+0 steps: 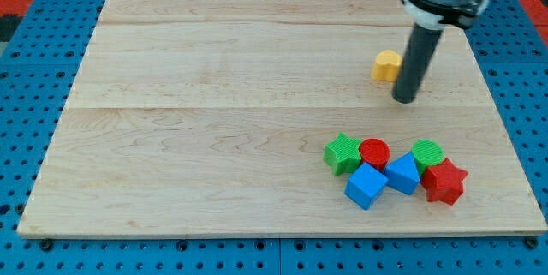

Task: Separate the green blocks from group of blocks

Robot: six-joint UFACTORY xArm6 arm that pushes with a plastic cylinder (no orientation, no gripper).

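The camera view shows a pale wooden tabletop point(214, 95) with my tip point(405, 99) resting toward the view's upper right, just beside a yellow block point(386, 65), which sits at the tip's left, perhaps touching the rod. There is no hand on this arm, only the bare rod, so nothing is open, closed or held. The group lies well below the tip, near the view's lower right: a green star block point(342, 152) at the cluster's left end, a red cylinder point(374, 151) pressed against it, a blue cube at the lower left point(366, 185) and a blue triangle block to its right point(402, 174), a green round block point(427, 152) at the upper right, and a red star block point(443, 181) at the far lower right. Both green pieces sit on the cluster's upper edge, at opposite ends, touching their neighbours. To do this step well, I judge the tip should slip in between a green block and its red neighbour, then push outward: the green star toward the view's left, where the board is open. The green round block has less room on the right, so pushing it toward the view's top looks safer. Slow, centred contact should keep the red and blue pieces from being dragged along.
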